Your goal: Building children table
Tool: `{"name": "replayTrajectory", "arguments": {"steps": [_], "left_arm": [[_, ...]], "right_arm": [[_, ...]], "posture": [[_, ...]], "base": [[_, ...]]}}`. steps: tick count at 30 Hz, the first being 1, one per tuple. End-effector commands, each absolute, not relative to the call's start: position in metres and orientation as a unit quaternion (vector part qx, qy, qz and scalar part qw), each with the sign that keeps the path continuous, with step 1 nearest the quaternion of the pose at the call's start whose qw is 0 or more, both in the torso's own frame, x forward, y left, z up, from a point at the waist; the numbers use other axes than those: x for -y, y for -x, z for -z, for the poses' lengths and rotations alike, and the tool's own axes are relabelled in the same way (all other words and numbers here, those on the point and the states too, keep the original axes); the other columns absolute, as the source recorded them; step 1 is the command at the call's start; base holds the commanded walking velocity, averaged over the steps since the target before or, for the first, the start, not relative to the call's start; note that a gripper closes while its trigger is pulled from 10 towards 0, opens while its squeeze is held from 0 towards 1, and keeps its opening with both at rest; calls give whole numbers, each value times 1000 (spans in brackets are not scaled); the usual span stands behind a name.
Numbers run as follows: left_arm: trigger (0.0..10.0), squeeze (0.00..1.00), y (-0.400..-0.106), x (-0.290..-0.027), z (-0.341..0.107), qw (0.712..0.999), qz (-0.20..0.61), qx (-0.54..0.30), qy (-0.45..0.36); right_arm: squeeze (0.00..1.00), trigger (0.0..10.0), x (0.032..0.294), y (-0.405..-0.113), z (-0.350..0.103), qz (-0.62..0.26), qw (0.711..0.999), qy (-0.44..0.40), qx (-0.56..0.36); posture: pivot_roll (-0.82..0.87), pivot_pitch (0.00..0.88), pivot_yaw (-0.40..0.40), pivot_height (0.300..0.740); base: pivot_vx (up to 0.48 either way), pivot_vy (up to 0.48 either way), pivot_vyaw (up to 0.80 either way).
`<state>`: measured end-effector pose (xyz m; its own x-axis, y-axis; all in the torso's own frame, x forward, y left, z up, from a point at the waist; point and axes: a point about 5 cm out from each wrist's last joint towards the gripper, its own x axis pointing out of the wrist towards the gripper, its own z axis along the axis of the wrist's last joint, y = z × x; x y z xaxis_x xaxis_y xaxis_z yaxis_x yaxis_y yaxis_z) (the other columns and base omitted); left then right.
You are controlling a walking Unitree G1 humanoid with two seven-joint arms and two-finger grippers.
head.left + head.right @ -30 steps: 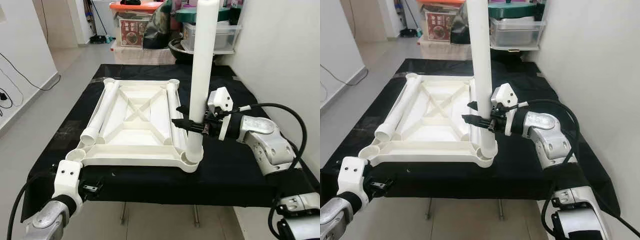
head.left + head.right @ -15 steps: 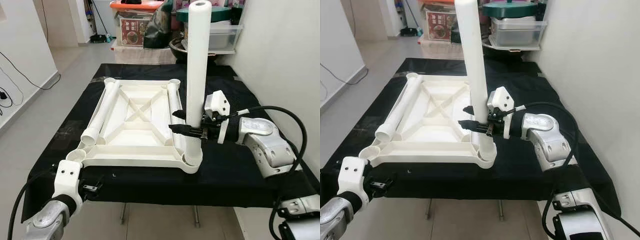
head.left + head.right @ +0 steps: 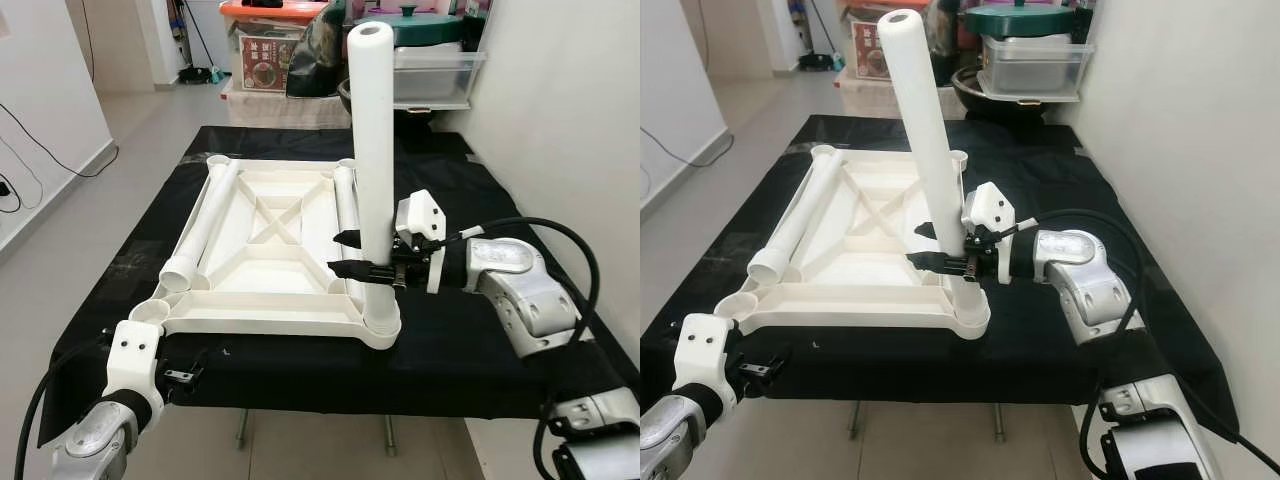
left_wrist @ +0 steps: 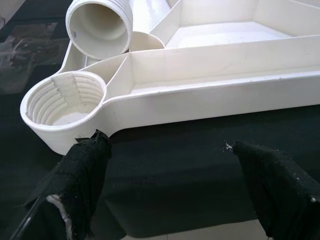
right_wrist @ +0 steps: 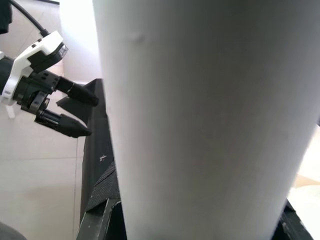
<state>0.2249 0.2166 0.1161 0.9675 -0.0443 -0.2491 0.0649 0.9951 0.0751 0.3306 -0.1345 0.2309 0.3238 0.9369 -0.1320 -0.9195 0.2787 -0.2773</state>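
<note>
Left eye view: an upturned white table top (image 3: 270, 235) lies at the centre of the frame on a black-covered workbench (image 3: 470, 340). A white table leg (image 3: 372, 160) stands upright in the top's near right corner socket (image 3: 380, 325), a little right of centre. The right gripper (image 3: 362, 255) comes in from the right and is clamped on this leg low down, one black finger on each side. Two more loose legs (image 3: 205, 222) lie flat inside the top. The left gripper (image 3: 185, 372) sits at lower left, just below the near left corner socket (image 3: 150, 312).

Right eye view: the upright leg leans slightly toward the upper left.

Left wrist view: two black fingertips (image 4: 82, 175) stand wide apart at the bottom, holding nothing; the ribbed empty socket is at left.

Right wrist view: the leg's white wall spans the frame, fingers tight against it.
</note>
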Motion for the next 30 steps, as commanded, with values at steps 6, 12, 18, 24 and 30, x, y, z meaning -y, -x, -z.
{"name": "replayTrajectory", "arguments": {"steps": [6,12,18,24,30], "left_arm": [[10000,0,-223,-220,-111,990,17,-134,-39],[10000,0,-222,-223,-111,990,11,-136,-38],[10000,0,-222,-223,-110,990,7,-136,-39],[10000,0,-224,-226,-111,990,-4,-137,-40],[10000,0,-227,-227,-108,989,-18,-142,-41]], "right_arm": [[0,10000,129,-341,-214,-540,838,73,-3],[0,10000,124,-345,-196,-442,897,19,-14],[0,10000,127,-350,-180,-311,949,-22,-45],[0,10000,142,-353,-138,-46,986,-33,-157],[0,10000,138,-358,-142,63,984,-69,-151]], "posture": [[107,0,-79,740],[108,0,-80,740],[110,0,-80,740],[112,0,-80,740],[112,0,-79,740]], "base": [[0,0,0],[0,0,0],[0,0,0],[0,0,0],[0,0,0]]}}
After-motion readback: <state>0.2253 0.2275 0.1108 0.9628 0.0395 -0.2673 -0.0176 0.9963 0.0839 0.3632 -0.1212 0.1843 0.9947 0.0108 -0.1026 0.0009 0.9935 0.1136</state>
